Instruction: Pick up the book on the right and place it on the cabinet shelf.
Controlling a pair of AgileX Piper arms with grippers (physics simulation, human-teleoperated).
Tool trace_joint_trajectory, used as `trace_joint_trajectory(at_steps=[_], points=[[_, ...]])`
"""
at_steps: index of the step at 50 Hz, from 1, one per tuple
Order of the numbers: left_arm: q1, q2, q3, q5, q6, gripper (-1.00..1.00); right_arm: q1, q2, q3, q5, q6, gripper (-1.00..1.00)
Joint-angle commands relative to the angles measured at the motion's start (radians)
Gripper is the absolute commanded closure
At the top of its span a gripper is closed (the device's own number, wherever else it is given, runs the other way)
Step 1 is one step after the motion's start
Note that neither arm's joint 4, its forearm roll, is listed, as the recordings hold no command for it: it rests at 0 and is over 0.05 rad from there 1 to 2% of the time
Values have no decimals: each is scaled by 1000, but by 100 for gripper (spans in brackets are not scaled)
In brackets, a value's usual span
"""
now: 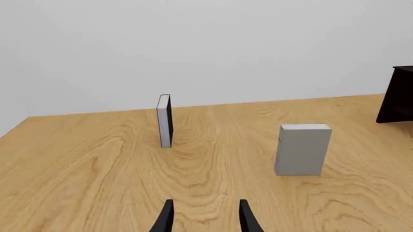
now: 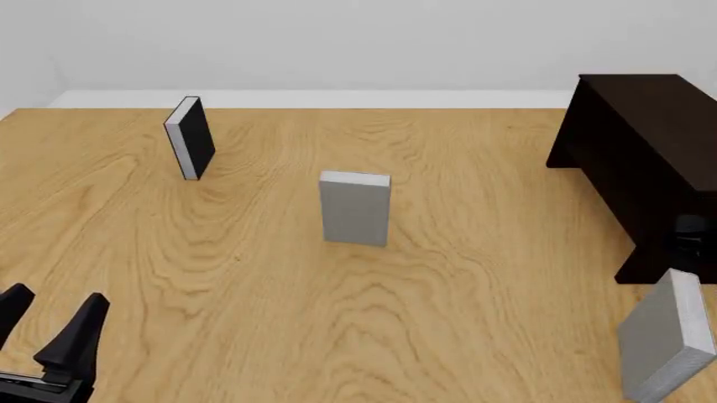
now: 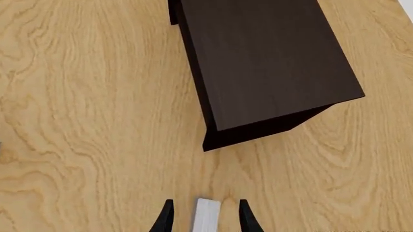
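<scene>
Nearest the camera on the right, the plain light-grey hardcover book (image 2: 663, 339) stands on the pale wooden table (image 2: 448, 294), just short of the big, very dark brown wooden cabinet (image 2: 650, 151). The right wrist view shows the right gripper (image 3: 203, 212) with its two black fingers either side of the book's white page edge, not yet clamped on it. At the near left, the left gripper (image 2: 50, 323) idles low with its fingers spread, holding nothing. Mid-table stands a second grey book (image 2: 355, 208), untouched, and farther back left a black-covered book (image 2: 191, 138). The grasp step looks to be in hand; next, the book must reach the cabinet shelf, whose opening no view shows.
</scene>
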Motion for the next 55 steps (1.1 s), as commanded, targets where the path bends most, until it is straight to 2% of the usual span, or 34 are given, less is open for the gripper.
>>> trace_joint_trajectory(at_steps=[1,35,55], points=[[-2,0,-3,3,0,-100,-10,20,38,-41,0,-100],[-6,0,4,5,13,-100,0,78,162,-170,8,-100],[-6,0,4,7,13,-100,-7,82,204,-204,10,-100]])
